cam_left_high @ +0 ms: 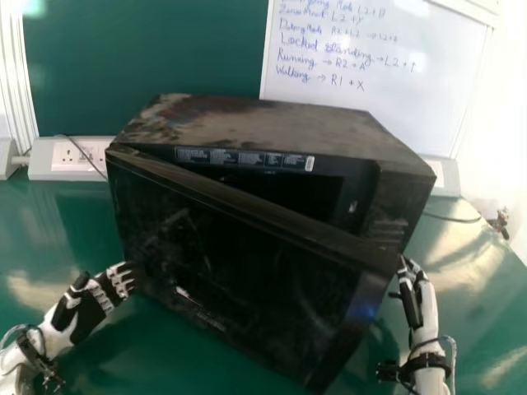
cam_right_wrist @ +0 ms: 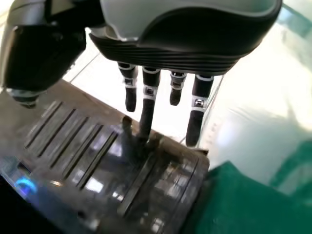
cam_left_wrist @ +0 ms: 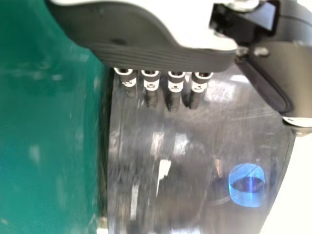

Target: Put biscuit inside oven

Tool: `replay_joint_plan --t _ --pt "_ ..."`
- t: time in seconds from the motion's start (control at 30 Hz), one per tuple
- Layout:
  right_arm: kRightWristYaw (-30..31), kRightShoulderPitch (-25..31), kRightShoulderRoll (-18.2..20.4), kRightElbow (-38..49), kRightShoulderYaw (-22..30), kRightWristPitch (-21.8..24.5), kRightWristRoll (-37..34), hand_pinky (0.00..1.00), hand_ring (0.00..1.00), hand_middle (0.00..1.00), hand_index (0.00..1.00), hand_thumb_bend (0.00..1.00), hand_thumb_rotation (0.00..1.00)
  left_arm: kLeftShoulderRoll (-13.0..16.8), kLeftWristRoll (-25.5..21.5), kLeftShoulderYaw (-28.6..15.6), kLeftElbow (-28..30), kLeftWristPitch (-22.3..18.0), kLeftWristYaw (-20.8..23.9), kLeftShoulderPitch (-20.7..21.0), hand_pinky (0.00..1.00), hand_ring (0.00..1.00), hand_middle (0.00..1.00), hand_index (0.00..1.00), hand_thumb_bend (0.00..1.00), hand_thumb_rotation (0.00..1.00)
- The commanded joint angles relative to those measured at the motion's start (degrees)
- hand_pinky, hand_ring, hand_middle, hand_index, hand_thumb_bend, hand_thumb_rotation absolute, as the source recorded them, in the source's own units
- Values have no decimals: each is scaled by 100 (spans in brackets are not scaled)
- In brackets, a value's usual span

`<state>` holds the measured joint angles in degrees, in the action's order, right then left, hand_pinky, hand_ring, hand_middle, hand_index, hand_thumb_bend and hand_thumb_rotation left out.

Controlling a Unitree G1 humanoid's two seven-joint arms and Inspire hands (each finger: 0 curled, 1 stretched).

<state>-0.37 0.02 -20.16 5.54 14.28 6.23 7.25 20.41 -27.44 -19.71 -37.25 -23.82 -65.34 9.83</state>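
a large black box-shaped oven [cam_left_high: 263,123] sits on the glossy green worktop [cam_left_high: 148,346], its top dusty and blotched with dull brown and grey. its wide, shiny black door [cam_left_high: 239,271] stands partly open: the left end meets the oven's left front corner, and the right end is swung out toward the robot, so a wedge of dark interior shows above the door's slanting top edge. a narrow printed label strip [cam_left_high: 239,158] runs along the front frame over that gap. the left hand [cam_left_high: 97,296], black and white, is by the lower left part of the door, its fingers reaching toward the dark surface, extended and loose, with the thumb well apart from them; whether the tips touch is hard to tell. the right hand [cam_left_high: 426,309] is at the door's outer right end, its fingers also extended, thumb apart, their tips close over the edge of a dark ribbed surface [cam_right_wrist: 78,141]; contact there cannot be made out either. behind the oven are a dark green panel [cam_left_high: 148,49], a whiteboard [cam_left_high: 370,107] with handwriting, and a white socket strip [cam_left_high: 74,160] with a thin dark cable [cam_left_high: 86,155].
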Motion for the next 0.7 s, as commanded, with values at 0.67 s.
replay_joint_plan --t 0.67 --pt "68 162 31 636 182 400 -85 68 78 85 91 76 100 -330 141 343 -301 211 161 407 5 30 47 51 0 59"
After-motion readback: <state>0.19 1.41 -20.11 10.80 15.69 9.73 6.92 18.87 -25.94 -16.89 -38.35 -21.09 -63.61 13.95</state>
